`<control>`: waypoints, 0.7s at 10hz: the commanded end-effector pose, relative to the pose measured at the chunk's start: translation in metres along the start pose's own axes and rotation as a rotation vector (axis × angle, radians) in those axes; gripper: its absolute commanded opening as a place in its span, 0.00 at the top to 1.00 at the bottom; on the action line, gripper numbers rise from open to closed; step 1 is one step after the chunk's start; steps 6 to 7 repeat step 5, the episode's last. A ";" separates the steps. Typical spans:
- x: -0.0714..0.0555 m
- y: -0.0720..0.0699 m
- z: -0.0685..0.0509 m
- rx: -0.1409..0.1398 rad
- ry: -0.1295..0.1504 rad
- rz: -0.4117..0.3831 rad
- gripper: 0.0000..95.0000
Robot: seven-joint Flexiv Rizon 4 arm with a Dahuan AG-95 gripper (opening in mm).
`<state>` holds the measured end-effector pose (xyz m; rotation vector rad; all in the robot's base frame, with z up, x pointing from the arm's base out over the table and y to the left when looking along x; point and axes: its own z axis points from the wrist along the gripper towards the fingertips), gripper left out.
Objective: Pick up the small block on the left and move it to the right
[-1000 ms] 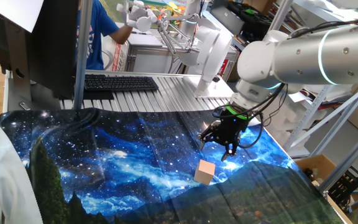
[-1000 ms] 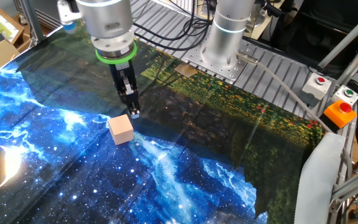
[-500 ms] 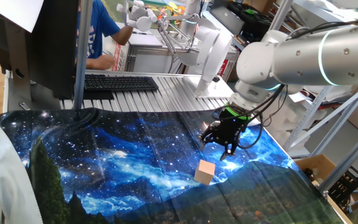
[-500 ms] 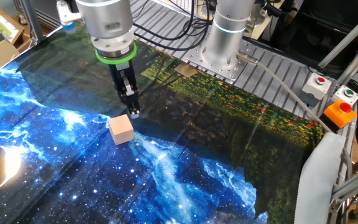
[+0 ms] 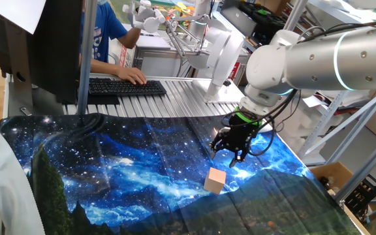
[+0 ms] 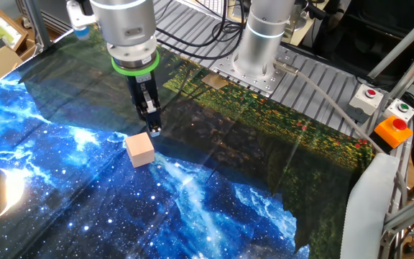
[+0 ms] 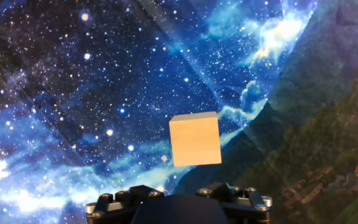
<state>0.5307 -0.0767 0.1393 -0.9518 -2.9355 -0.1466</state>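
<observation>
1. While the arm hangs over the table, the gripper (image 5: 237, 155) points down at the starry cloth (image 5: 109, 170) and holds nothing.
2. From one fixed view, the small block (image 5: 215, 181) lies on the cloth, below and a little to the left of the fingertips, nearer to the camera, and apart from them.
3. From the other fixed view, the gripper (image 6: 152, 130) is just beside the block (image 6: 140, 150); its tip stands close to the far right corner of the block, but I cannot tell if they touch.
4. From the hand view, the small block (image 7: 195, 139) sits near the middle of the picture, over the dark gripper body (image 7: 179, 202) at the bottom edge, with cloth (image 7: 73, 93) showing all around it.
5. The fingers look narrow and near to each other in one fixed view, yet the other shows that the jaws are parted.
6. The block rests flat on one face, where the blue sky part of the cloth meets the dark green landscape part.
7. At the far side of the table, a person's hand (image 5: 133, 78) rests on a black keyboard (image 5: 126, 87).
8. At the right of the other fixed view there is an orange button box (image 6: 393, 131).
</observation>
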 end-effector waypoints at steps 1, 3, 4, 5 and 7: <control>-0.002 -0.001 -0.001 0.014 -0.007 -0.014 0.40; -0.005 -0.001 -0.001 0.015 -0.006 -0.016 0.40; -0.006 -0.002 0.000 0.014 -0.006 -0.017 0.40; -0.006 -0.002 0.000 0.015 -0.007 -0.020 0.40; -0.006 -0.002 0.000 0.015 -0.007 -0.020 0.40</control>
